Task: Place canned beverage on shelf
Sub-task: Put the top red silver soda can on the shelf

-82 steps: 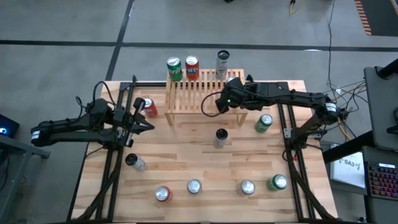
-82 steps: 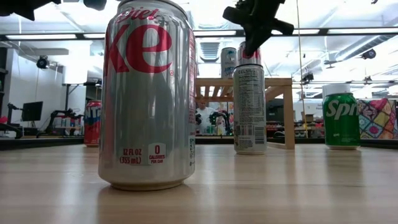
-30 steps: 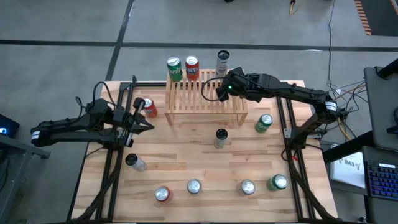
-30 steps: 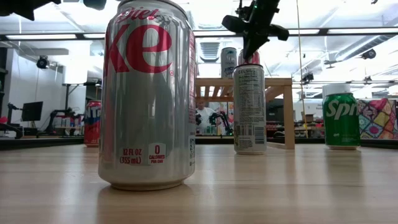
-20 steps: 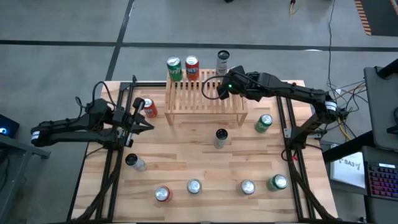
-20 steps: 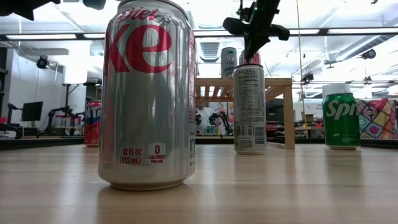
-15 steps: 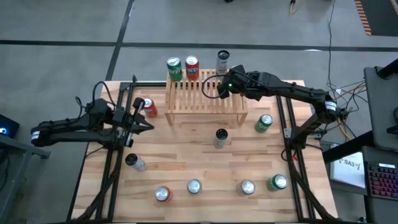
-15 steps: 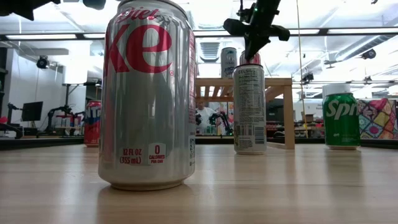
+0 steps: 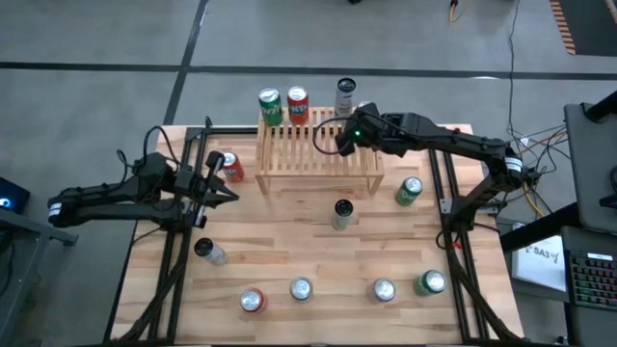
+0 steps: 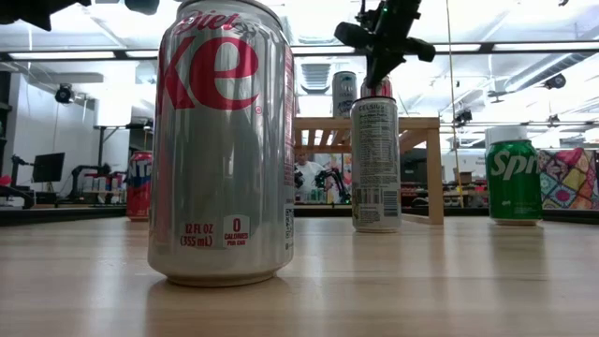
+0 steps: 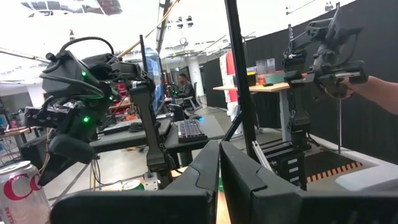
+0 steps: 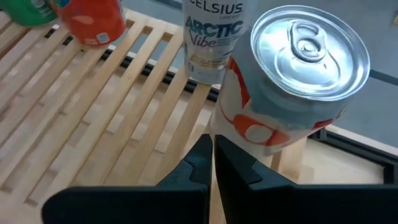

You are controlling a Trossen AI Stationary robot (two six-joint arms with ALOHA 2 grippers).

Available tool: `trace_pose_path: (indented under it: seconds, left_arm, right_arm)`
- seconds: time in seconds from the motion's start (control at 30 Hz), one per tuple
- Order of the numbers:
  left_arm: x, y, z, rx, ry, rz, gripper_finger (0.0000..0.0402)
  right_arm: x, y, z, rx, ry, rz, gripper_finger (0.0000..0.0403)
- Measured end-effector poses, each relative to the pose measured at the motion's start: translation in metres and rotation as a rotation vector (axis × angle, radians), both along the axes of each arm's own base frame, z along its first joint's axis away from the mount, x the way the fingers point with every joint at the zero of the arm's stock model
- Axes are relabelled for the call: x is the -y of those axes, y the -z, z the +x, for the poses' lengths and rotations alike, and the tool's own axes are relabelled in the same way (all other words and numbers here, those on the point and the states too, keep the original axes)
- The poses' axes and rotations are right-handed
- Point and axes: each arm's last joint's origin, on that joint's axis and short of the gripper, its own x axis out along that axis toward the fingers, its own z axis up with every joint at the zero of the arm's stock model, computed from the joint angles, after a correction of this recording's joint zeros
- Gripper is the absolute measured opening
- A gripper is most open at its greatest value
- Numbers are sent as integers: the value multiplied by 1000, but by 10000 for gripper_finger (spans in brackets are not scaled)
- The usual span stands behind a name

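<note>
Shelf [image 9: 308,145] stands at the table's far edge in the high view, with a green can [image 9: 270,104], a red can [image 9: 297,101] and a slim silver can [image 9: 345,96] along its back. The right gripper [image 9: 345,138] hangs over the right end, empty, its fingers pressed together. The left gripper [image 9: 224,188] waits at the table's left, also pressed together, near another red can [image 9: 229,166]. In the low view a large diet cola can [image 10: 225,140] fills the front. Behind it the right gripper [image 10: 374,67] points down over the shelf [image 10: 412,123], above a slim can [image 10: 376,164] on the table. The left wrist view shows that arm's joined fingers [image 11: 219,180], a diet cola can and the room. The right wrist view shows joined fingers [image 12: 202,162] just beside a white-and-orange can [image 12: 292,93], upright at the end of the slats [image 12: 93,112]. This can appears already placed. The next move likely calls for lifting clear without tipping it, then fetching another can. Compared with a few seconds ago, the right gripper has moved from the shelf's front edge back over its right end; the cans on the table are unchanged.
</note>
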Motion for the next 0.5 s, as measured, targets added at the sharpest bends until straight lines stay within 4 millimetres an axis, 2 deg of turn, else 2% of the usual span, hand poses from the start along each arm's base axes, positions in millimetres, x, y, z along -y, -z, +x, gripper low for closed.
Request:
trace_pose_path:
  seconds: [0.5]
  left_arm:
    - [0,0,0,4,-2,4,0]
  right_arm:
    - [19,3,-6,-46,23,-11,9]
